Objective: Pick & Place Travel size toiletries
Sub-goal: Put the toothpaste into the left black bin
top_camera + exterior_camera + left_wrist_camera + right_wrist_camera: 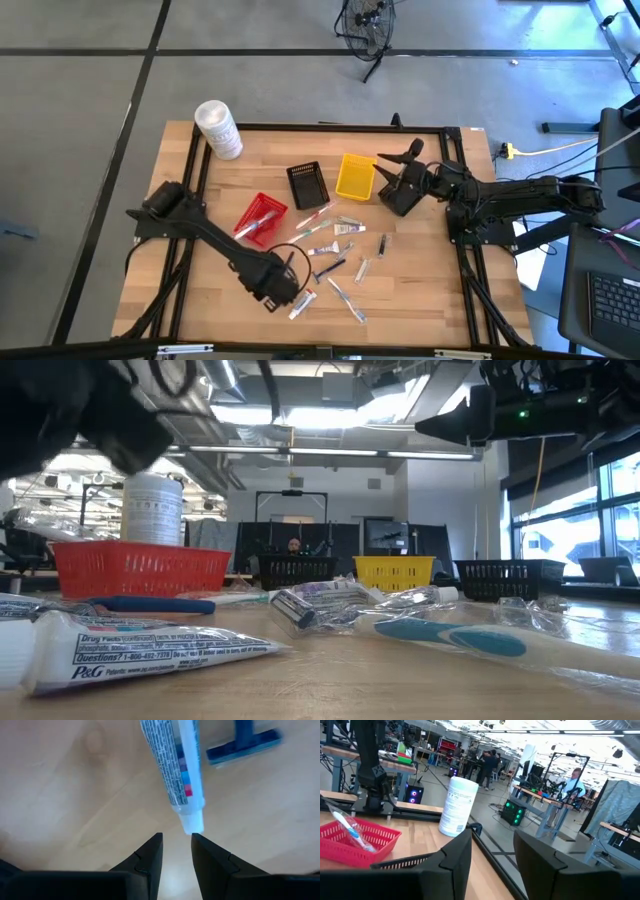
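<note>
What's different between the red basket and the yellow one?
The red basket already holds something, a wrapped toothbrush-like item visible in the right wrist view; the yellow basket looks empty from above. The red one lies closer to the left claw, which hangs low over the scattered toiletries; the yellow one sits beside the raised right claw. Both are small slatted plastic baskets on the wooden table.

Grey floor (80, 150), windows (560, 520) (perhaps daylit)

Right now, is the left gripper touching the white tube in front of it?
Cannot tell. In the left wrist view the open left gripper has the white tube with its tip right at one finger; no clear gap or contact shows.
</note>
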